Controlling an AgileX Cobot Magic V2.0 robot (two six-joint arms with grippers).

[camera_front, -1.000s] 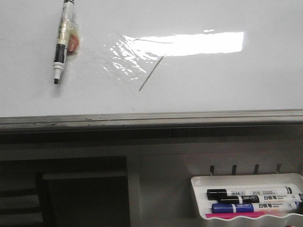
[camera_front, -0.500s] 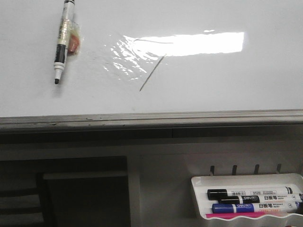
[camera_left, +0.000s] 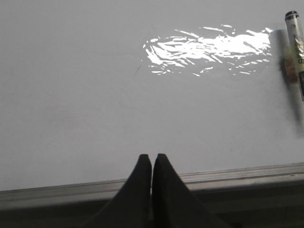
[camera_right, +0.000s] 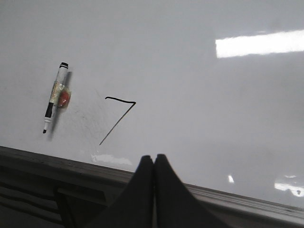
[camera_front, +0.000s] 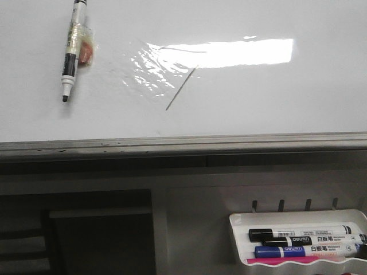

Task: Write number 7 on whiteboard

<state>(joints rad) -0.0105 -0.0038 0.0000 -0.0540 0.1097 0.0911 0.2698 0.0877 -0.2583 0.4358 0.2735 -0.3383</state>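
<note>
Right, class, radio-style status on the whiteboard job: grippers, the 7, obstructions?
Both grippers shut, empty: left, right. Number 7 drawn on whiteboard. Marker lying left of it; nothing obstructing.

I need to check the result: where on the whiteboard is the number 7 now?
In the front view the number 7 sits left of centre on the whiteboard, right of the taped marker, its top stroke running into the bright glare.

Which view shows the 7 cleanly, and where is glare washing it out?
Right wrist view: the number 7 reads whole and dark, with the glare bar well away from it. Front view: the bright reflection and wrinkled shiny patch on the whiteboard swallow the 7's top stroke; only the diagonal is clear. Left wrist view: glare dominates, with the 7 barely traceable.
</note>
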